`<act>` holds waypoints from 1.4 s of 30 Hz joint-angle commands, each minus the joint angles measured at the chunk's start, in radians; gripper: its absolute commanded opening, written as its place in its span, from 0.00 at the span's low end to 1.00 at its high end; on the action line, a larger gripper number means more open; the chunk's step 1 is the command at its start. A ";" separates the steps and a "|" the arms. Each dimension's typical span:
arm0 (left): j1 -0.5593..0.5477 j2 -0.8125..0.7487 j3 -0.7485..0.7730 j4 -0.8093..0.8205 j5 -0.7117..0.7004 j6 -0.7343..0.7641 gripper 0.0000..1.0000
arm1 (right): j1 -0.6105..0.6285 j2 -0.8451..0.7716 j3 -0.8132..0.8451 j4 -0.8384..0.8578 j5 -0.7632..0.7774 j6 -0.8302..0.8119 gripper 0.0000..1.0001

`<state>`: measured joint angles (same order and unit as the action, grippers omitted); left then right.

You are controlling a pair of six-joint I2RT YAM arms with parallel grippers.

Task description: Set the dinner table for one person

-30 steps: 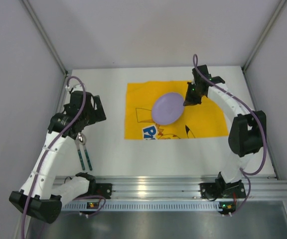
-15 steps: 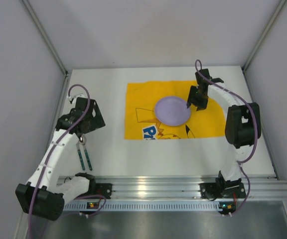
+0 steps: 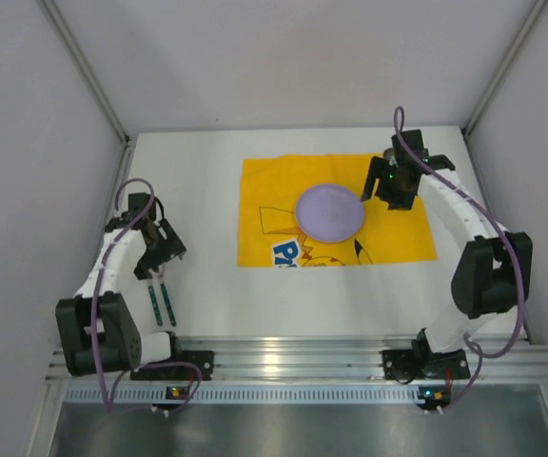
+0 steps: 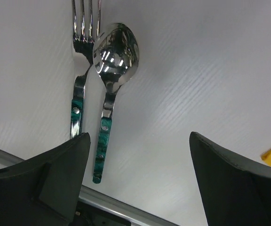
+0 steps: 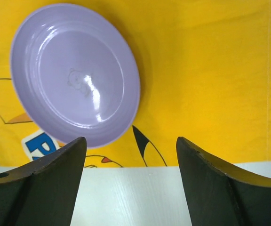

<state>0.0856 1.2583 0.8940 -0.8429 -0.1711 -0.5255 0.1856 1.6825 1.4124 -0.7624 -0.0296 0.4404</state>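
A lilac plate (image 3: 329, 211) (image 5: 74, 73) lies flat on the yellow cartoon cloth (image 3: 402, 233) (image 5: 211, 70) in the middle of the white dinner table (image 3: 207, 305). My right gripper (image 3: 374, 183) (image 5: 130, 140) hovers just right of the plate, open and holding nothing. At the left, a fork (image 3: 150, 297) (image 4: 75, 113) and a spoon (image 3: 167, 303) (image 4: 114, 49) with green handles lie side by side on the table. My left gripper (image 3: 156, 259) (image 4: 139, 136) is open above their heads, with nothing between its fingers.
The ribbed silver rail (image 3: 293, 357) runs along the near edge, with both arm bases on it. Grey walls enclose the left, far and right sides. White tabletop shows in front of the cloth.
The right gripper has opened and let go of the plate, which went from tilted to flat on the cloth, and has drawn back right. The left arm has folded back, nearer the cutlery.
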 commanded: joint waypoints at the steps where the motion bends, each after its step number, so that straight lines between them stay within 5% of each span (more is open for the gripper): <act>1: 0.068 0.113 -0.004 0.077 0.123 0.047 0.91 | 0.000 -0.112 -0.052 -0.003 -0.030 0.007 0.77; 8: 0.097 0.251 -0.013 0.149 0.119 0.084 0.85 | -0.005 -0.188 -0.150 -0.003 -0.032 0.011 0.77; 15: 0.115 0.357 -0.001 0.163 0.044 0.100 0.43 | -0.034 -0.218 -0.164 -0.014 -0.029 -0.008 0.77; 32: 0.111 0.607 0.127 0.298 0.148 0.062 0.27 | -0.074 -0.208 -0.159 -0.031 -0.046 -0.028 0.75; 42: 0.036 0.814 0.621 0.199 0.185 0.032 0.26 | -0.075 -0.211 -0.144 -0.032 -0.039 -0.026 0.75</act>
<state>0.1642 1.9842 1.3972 -0.8993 -0.0372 -0.4477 0.1211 1.4914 1.2373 -0.7803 -0.0731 0.4267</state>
